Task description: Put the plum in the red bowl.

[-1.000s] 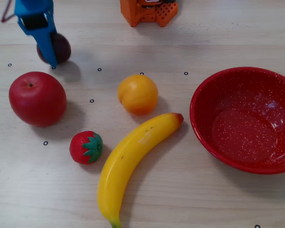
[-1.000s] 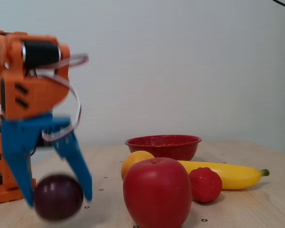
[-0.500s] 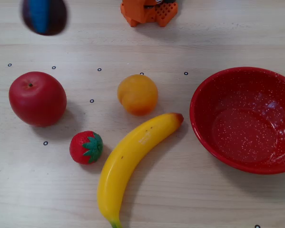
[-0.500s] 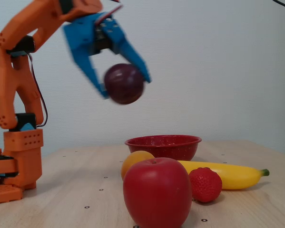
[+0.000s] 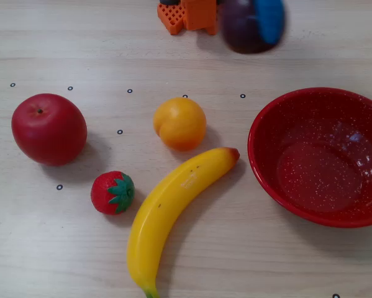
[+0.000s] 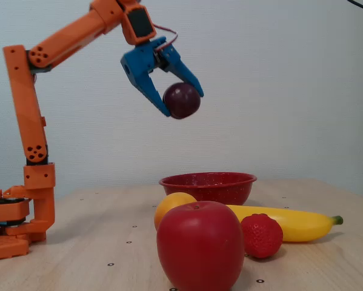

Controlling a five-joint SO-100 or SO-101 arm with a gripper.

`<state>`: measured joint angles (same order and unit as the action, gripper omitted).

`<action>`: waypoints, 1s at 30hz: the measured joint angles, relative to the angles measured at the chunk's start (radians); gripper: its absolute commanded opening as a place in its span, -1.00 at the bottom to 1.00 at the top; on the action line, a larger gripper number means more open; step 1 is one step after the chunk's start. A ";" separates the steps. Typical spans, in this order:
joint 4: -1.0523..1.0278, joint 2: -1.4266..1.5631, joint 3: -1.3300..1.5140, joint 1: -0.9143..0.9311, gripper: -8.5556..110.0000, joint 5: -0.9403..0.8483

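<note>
Transport phase of a pick-and-place. In a fixed view from the side, the hand point(image 6: 182, 102) is closed around the plum point(image 6: 182, 100), which is carried high above the worktop point(image 6: 96, 242), well clear of everything on it. The red bowl point(image 6: 208, 187) stands empty on the worktop, below the plum and slightly to its right in that view. In a fixed view from above, the plum point(image 5: 243, 26) appears blurred at the far edge, with a blue finger point(image 5: 269, 18) across it; the red bowl point(image 5: 319, 156) lies at the right, nearer the camera. The apple point(image 5: 49, 128), orange fruit point(image 5: 180, 123), strawberry point(image 5: 112, 192) and banana point(image 5: 173, 214) lie left of the bowl. To do this step well, the plum should probably be kept at height until it is over the bowl's centre, then lowered inside the rim before the fingers part. A round, glossy fruit released high or off-centre could bounce or roll out of so shallow a bowl.
</note>
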<state>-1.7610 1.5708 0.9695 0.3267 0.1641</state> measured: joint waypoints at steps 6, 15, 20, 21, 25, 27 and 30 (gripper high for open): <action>0.077 -0.229 -0.064 0.132 -0.73 -0.077; 0.077 -0.554 -0.199 0.215 -0.23 -0.092; 0.084 -0.624 -0.281 0.216 -0.18 -0.092; 0.084 -0.626 -0.285 0.216 -0.18 -0.092; 0.084 -0.626 -0.316 0.216 -0.28 -0.092; 0.084 -0.626 -0.328 0.218 -0.40 -0.092; 0.084 -0.623 -0.330 0.216 -0.55 -0.092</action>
<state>-1.6766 0.9480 0.6397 0.5430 0.0721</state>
